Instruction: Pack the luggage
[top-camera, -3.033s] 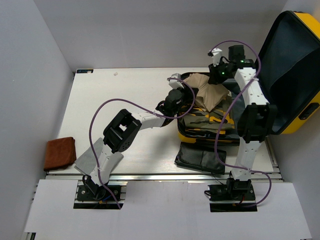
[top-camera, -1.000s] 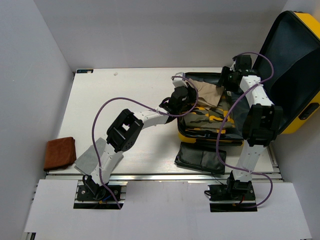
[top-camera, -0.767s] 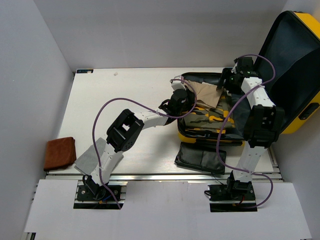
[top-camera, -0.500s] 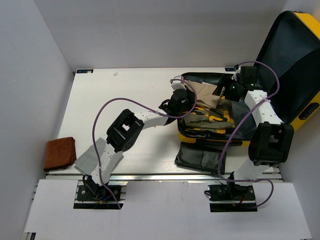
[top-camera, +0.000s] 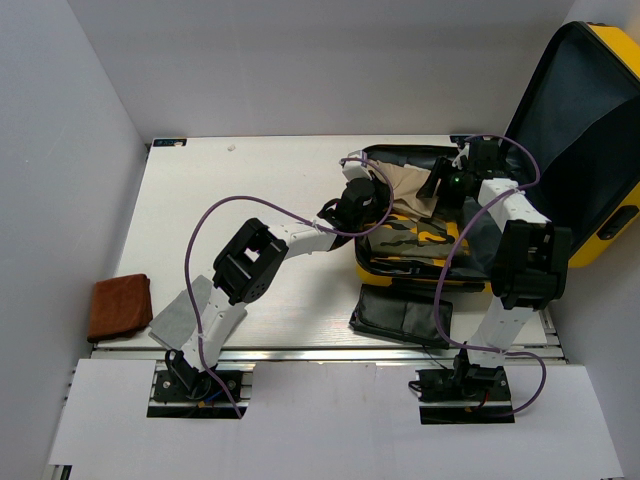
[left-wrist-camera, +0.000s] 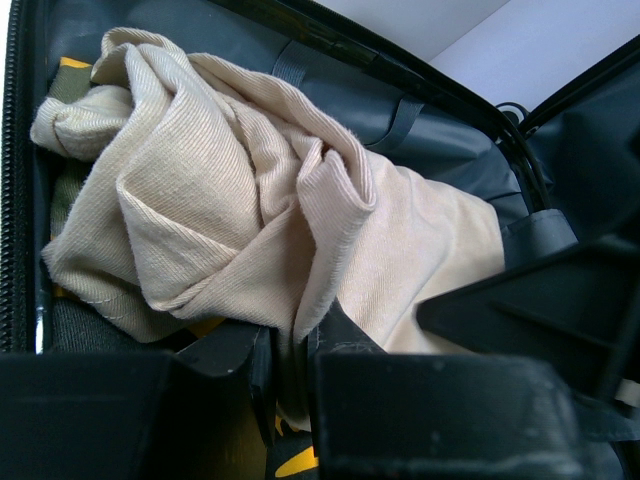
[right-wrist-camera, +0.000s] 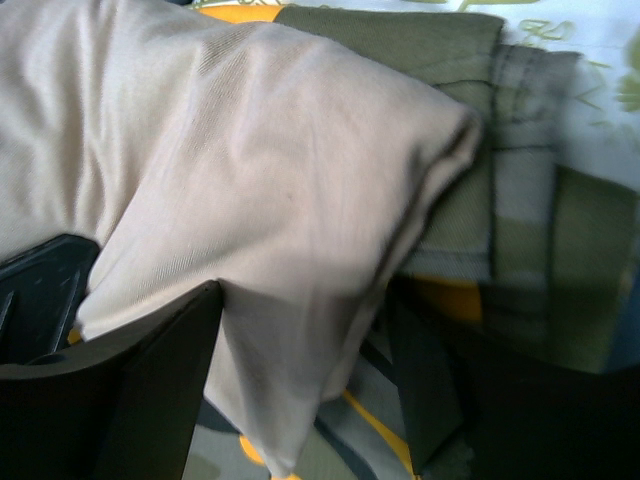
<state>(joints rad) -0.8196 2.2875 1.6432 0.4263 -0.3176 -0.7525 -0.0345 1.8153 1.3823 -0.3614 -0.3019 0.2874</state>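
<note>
The yellow luggage (top-camera: 600, 215) lies open at the right of the table, its dark-lined lid (top-camera: 580, 120) standing up. Inside lie a camouflage garment (top-camera: 420, 238) and, on top at the back, a crumpled beige cloth (top-camera: 408, 183). My left gripper (top-camera: 366, 192) is at the case's left rim, shut on a fold of the beige cloth (left-wrist-camera: 230, 190); its jaws (left-wrist-camera: 290, 345) pinch the fabric. My right gripper (top-camera: 446, 186) is low over the cloth's right end, open, with the beige cloth (right-wrist-camera: 260, 170) hanging loose between its fingers (right-wrist-camera: 305, 300), above the camouflage garment (right-wrist-camera: 520, 230).
A flat black pouch (top-camera: 400, 318) lies on the table just in front of the case. A folded brown cloth (top-camera: 120, 305) sits at the near left edge. A grey sheet (top-camera: 178, 318) lies by the left arm's base. White walls enclose the table.
The right gripper came down from above the case, and the beige cloth now lies lower in it. The right arm swung right, then back left. The left gripper has barely moved.
</note>
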